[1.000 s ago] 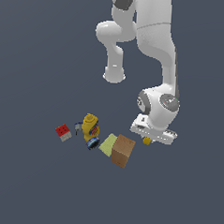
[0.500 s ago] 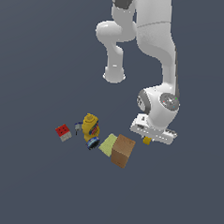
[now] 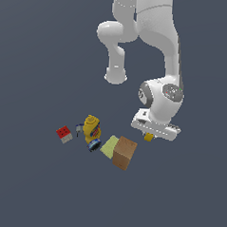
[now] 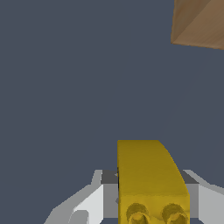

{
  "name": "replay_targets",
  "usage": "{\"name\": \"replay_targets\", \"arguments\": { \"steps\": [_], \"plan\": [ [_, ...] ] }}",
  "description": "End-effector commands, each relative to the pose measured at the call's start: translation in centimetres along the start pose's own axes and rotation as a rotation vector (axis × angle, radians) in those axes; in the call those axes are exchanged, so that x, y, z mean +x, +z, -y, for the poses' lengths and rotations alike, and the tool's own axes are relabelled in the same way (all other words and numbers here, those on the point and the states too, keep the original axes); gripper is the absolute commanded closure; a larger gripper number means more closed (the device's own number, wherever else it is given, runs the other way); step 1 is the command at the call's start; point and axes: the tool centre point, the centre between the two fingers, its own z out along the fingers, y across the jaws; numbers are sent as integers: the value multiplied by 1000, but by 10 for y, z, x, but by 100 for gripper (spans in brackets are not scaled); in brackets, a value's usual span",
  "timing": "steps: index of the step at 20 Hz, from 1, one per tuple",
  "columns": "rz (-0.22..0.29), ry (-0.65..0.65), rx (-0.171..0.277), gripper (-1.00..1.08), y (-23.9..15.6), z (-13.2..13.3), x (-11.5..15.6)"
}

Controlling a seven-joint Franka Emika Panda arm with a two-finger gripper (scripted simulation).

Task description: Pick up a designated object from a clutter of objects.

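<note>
While the arm hung over the dark grey bench (image 3: 29,191), its end effector (image 3: 149,136) was clamped on the tiny yellow-orange lumpy piece (image 3: 148,136), the smallest thing in the scene. In the wrist view the same yellow piece (image 4: 148,181) sat wedged between the pale fingers (image 4: 87,208), with two round studs showing on its near face, so the grip looked square and firm.

Compared with a second before, the arm had shifted. The white wrist and the piece under it had moved visibly up the picture, still to the exterior view's right of the clutter, and none of the other objects had moved. I judged from this that the grasp was already made and that the arm was lifting the piece. Whether the piece was clear of the bench I could not tell for certain from either view, though nothing seemed to touch it from below.

Everything else lay undisturbed. The brown cardboard-coloured box (image 3: 124,152) sat near the held piece but apart from it, touching the pale green flat block (image 3: 109,145) on its left. Further left stood the yellow bottle-like object with blue parts (image 3: 92,131), and the small red-and-white cube (image 3: 63,134) sat well apart at the far left.

What remained, by my reckoning, was a clean rise away from the brown box.
</note>
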Motion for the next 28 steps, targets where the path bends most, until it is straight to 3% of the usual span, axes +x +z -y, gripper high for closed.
{"name": "replay_targets", "arguments": {
  "steps": [1, 28],
  "plan": [
    [-1, 0, 1, 108, -16, -5, -2],
    [0, 0, 2, 108, -254, -80, -37]
  ]
}}
